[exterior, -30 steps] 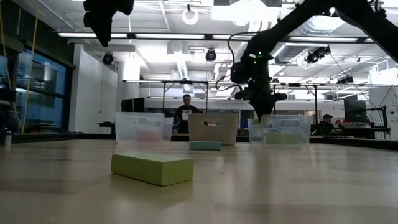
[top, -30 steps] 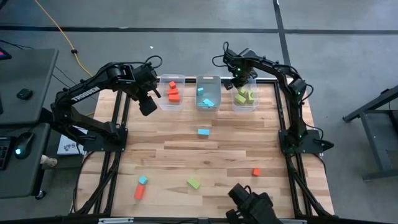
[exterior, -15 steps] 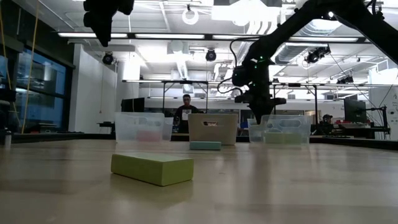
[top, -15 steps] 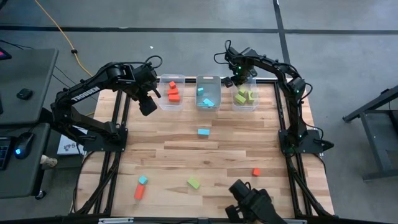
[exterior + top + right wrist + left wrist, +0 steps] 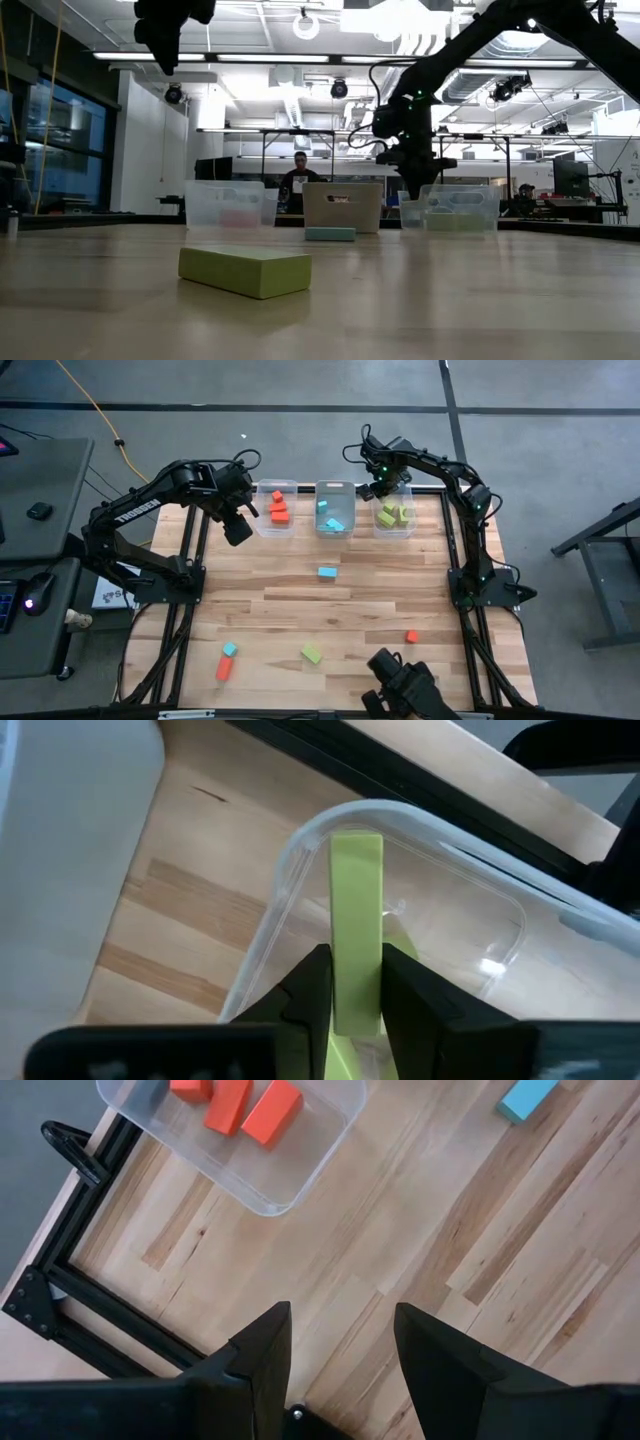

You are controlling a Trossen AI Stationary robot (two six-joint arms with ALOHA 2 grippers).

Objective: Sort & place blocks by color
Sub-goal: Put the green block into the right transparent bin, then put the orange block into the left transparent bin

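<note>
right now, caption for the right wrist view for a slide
Right gripper holds a yellow-green block upright over the corner of a clear bin.

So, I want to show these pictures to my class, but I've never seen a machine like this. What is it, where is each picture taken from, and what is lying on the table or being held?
It is a robot with two dark arms at a wooden table, sorting small blocks by colour into three bins. One camera looks straight down, one sits at table height, and one rides on each wrist. The right gripper holds a yellow-green block over the bin with green blocks. The left gripper waits open and empty beside the bin with red blocks. Loose on the table: light blue blocks, a green one and red ones.
</note>
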